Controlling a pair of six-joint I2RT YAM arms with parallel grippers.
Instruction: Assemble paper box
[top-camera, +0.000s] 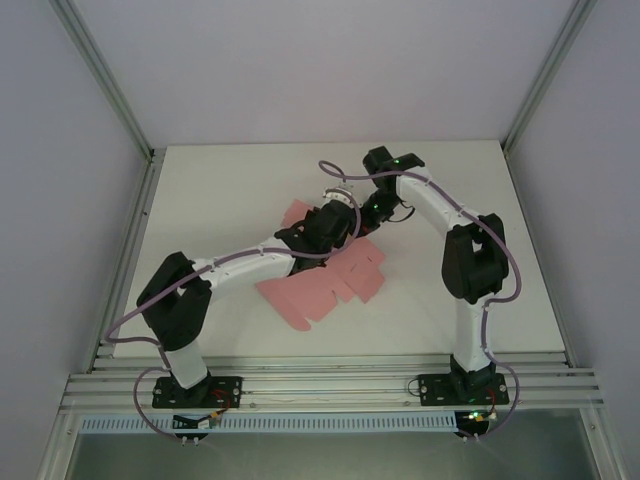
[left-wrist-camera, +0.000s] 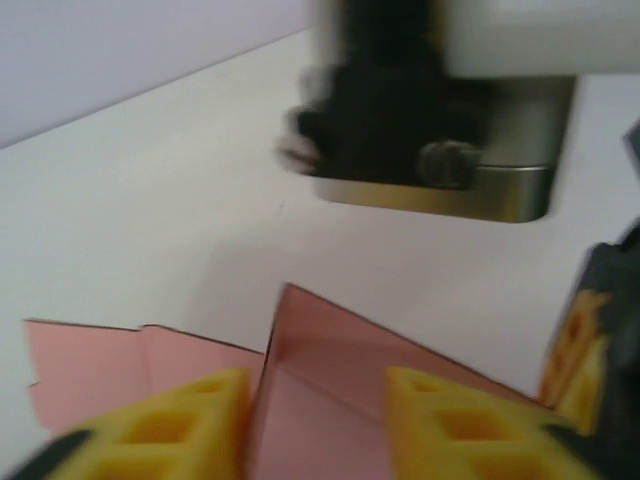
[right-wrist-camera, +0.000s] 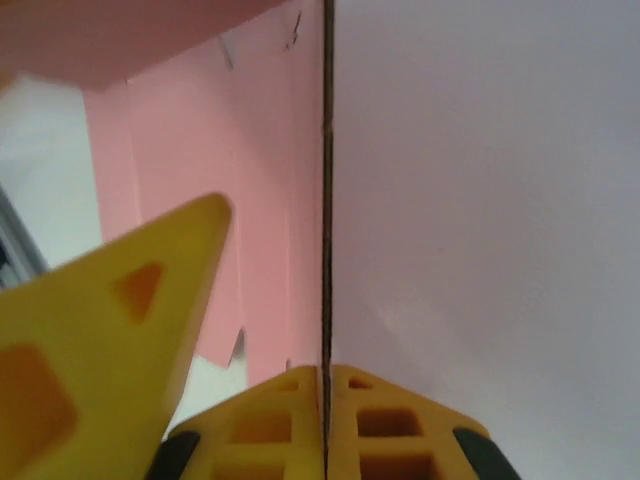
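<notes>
The paper box (top-camera: 320, 290) lies as a pink die-cut sheet in the middle of the white surface (top-camera: 220, 200), mostly flat, its notched flaps spread toward the near right. Both arms crowd over its far edge and hide that part from above.

The left pincer (top-camera: 335, 225) sits high over the sheet. In its wrist view the yellow fingers (left-wrist-camera: 190, 425) stand apart, released, with a raised pink panel (left-wrist-camera: 330, 340) folded up from the sheet between them. Just beyond, the blurred black and metal body of the other arm's wrist (left-wrist-camera: 430, 130) blocks the view, and a yellow-and-black finger (left-wrist-camera: 578, 345) shows at the right edge.

The right pincer (top-camera: 372, 215) comes in from the far side. Its wrist view shows it clenched (right-wrist-camera: 325, 375) on the card, whose thin edge (right-wrist-camera: 326, 200) runs straight up between the two pads. A second yellow finger (right-wrist-camera: 120, 320) crowds in close at the left, in front of the pink flaps (right-wrist-camera: 180, 130).

A lilac cable (top-camera: 330, 165) loops above the pincers.
</notes>
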